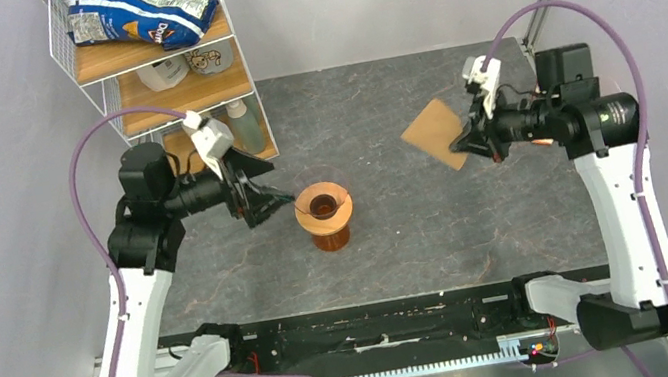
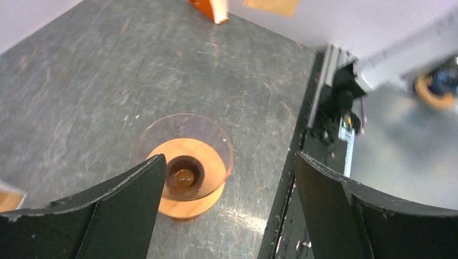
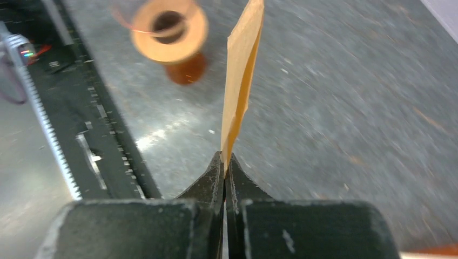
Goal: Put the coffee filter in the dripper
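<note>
The coffee filter (image 1: 434,132) was a flat, tan piece of paper shaped like a fan. It was up in the air, off the desk (image 1: 420,246). The right pincer (image 1: 460,142) was shut tight on one edge of it. In the right wrist view the paper stood up thin from the closed tips.

The filter was over the right side of the desk, well apart from the dripper (image 1: 323,203). The dripper was a clear cone set in a round wooden ring with a dark hole in the middle. It sat on an orange-brown glass base (image 1: 332,240) near the middle of the desk. There was no paper in it.

The left pincer (image 1: 277,198) was wide open and held nothing. It hung just beside the dripper, on its left side.

At the back left stood a wire shelf (image 1: 176,47) with a blue chip bag (image 1: 144,6) on top.

So the picking up looked done. The filter had yet to be carried over to the dripper, set down into the cone, and let go.
</note>
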You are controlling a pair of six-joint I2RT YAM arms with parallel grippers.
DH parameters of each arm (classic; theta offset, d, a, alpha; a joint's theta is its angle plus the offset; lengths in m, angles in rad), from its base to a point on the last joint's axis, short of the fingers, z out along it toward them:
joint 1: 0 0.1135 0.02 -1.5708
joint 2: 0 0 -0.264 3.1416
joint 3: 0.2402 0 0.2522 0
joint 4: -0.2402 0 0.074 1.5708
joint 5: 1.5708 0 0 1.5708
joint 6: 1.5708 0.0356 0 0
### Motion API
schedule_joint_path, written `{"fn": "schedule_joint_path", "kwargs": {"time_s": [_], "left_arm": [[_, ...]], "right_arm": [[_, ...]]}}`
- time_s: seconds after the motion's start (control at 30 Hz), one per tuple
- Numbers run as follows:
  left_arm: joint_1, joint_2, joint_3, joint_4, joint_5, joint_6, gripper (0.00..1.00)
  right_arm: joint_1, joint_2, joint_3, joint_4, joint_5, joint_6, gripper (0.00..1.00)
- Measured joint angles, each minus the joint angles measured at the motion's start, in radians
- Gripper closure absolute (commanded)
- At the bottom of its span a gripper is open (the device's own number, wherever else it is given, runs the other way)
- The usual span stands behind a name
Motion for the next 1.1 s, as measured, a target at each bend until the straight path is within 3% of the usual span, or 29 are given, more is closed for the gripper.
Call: {"fn": "schedule_joint_path", "kwargs": {"time_s": [0.3, 0.47, 0.77, 0.97, 1.1], "left_arm": [[-0.43, 0.001, -0.029, 0.0, -0.101, 0.289, 0.05], [-0.565, 0.079, -0.058, 0.063, -0.195, 0.373, 0.05], [-0.71, 0.112, -0.082, 0.201, -0.302, 0.463, 0.12], [-0.727, 0.13, -0.118, 0.322, -0.389, 0.378, 0.2], [-0.726, 0.13, -0.126, 0.379, -0.414, 0.291, 0.11]], "right_arm": [[0.318, -0.045, -0.063, -0.031, -0.006, -0.006, 1.0], [0.492, -0.029, -0.057, -0.039, 0.108, -0.018, 1.0], [0.592, -0.018, 0.029, -0.047, 0.214, -0.044, 1.0], [0.602, -0.018, 0.051, -0.047, 0.215, -0.02, 1.0], [0.602, -0.019, 0.048, -0.042, 0.217, 0.035, 1.0]]}}
